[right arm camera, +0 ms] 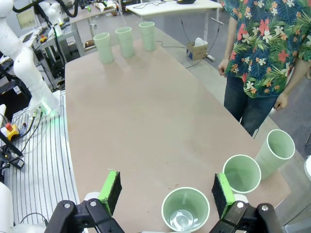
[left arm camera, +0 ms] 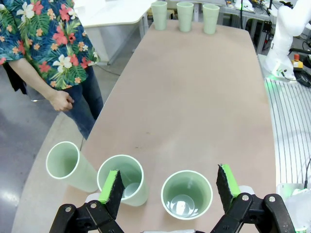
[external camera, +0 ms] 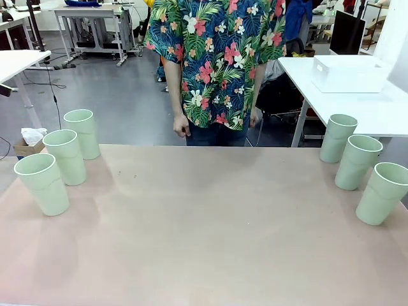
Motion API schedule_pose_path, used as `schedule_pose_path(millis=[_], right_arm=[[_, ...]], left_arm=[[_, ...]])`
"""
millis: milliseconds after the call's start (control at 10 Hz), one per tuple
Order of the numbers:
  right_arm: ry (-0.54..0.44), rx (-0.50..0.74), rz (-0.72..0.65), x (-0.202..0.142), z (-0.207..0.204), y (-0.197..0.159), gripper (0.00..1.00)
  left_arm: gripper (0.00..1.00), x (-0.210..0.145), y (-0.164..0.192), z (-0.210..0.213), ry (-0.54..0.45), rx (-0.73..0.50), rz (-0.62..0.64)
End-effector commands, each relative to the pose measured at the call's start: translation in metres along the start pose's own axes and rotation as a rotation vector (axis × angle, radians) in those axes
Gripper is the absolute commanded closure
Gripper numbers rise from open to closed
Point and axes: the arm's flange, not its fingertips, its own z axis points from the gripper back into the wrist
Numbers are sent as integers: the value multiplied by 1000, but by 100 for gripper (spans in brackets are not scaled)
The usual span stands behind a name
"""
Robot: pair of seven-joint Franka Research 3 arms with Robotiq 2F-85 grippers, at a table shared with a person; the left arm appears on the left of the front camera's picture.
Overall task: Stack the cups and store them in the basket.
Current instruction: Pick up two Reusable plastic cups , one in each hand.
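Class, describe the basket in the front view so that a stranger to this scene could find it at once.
Start at the big pinkish table with the person standing behind it. Past its far right corner stands a white table, and the basket sits on that. Unlike the green tapered cups nearby, it is white, rectangular and wide.

Grey smooth floor [external camera: 115, 95], faint sheen. White desk on metal legs [external camera: 89, 13] far left. White side table [external camera: 382, 118] to the right, dark monitor [external camera: 347, 32] beyond it. Small cardboard box [external camera: 22, 150] of tissue on the floor, left. Light even, shadows soft.
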Motion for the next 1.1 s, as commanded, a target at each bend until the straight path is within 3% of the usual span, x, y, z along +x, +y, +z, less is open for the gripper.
schedule_pose_path(millis=[0, 1000], right_arm=[[-27, -1, 23, 2, 0, -2, 0], [-27, -1, 23, 2, 0, -2, 0]], left_arm=[[0, -1, 0, 0, 2, -4, -3], [0, -1, 0, 0, 2, -4, -3]])
